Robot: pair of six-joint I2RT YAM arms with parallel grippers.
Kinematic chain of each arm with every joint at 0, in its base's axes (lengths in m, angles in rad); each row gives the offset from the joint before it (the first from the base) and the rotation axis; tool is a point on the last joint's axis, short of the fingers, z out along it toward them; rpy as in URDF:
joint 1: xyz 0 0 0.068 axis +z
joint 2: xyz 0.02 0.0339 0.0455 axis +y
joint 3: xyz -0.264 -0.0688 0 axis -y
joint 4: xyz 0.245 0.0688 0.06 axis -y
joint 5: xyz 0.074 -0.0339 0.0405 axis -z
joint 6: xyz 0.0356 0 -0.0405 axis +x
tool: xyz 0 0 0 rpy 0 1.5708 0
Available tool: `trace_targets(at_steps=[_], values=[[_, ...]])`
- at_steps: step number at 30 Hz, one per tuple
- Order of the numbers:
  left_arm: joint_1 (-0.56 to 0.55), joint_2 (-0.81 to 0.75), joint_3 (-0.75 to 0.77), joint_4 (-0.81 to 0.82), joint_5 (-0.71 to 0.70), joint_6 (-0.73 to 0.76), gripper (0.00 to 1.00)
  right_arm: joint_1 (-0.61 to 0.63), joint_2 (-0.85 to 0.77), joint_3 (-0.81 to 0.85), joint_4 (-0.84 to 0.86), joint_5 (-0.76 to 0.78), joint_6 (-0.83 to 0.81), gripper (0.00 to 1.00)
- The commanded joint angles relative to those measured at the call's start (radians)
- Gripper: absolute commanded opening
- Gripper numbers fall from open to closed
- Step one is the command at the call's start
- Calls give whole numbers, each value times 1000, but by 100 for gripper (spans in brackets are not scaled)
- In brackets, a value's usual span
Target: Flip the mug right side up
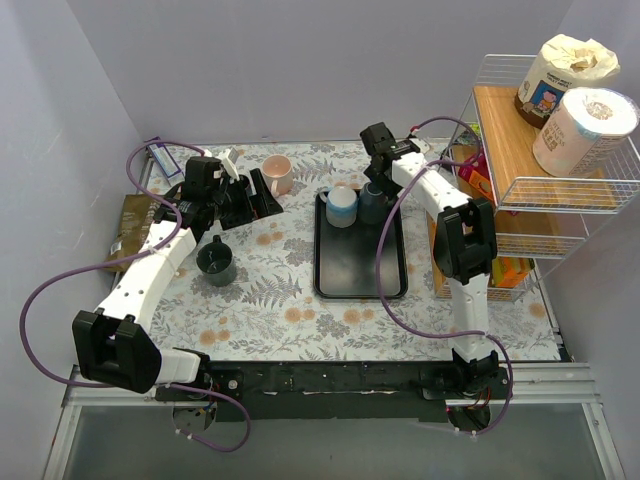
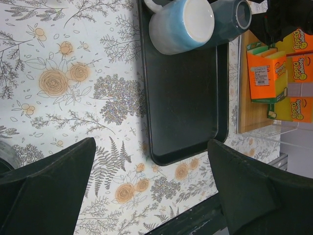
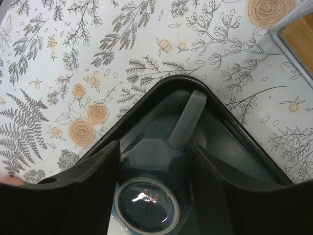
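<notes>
A dark blue mug (image 3: 156,196) stands upside down in the back corner of the black tray (image 1: 360,270), its base ring up and its handle (image 3: 188,117) pointing to the corner. My right gripper (image 3: 154,171) is down around it, one finger at each side of the body. It also shows in the top view (image 1: 374,206) under the right gripper (image 1: 376,190). A light blue mug (image 1: 341,206) stands beside it on the tray, and in the left wrist view (image 2: 181,24). My left gripper (image 2: 151,147) is open wide and empty, above the table left of the tray.
A dark green mug (image 1: 216,262) stands upright on the floral cloth by the left arm. A pink mug (image 1: 279,174) stands at the back left. A wire rack (image 1: 540,190) with sponge packs (image 2: 266,73) and paper rolls stands right of the tray.
</notes>
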Motion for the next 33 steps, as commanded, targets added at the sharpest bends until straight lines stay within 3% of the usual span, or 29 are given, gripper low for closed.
trace_targets(at_steps=[1,12,25,33], values=[[-3,-21,-13,-5,-6,14,98,-11,3,-66,-114,-83,80,61],[-5,-32,-52,7,-9,8,98,0,-155,-336,-39,-148,60,60],[-5,-56,-81,13,-12,0,98,68,-257,-479,24,-168,-34,58],[-5,-85,-108,17,-7,-8,98,78,-303,-508,58,-132,-124,52]])
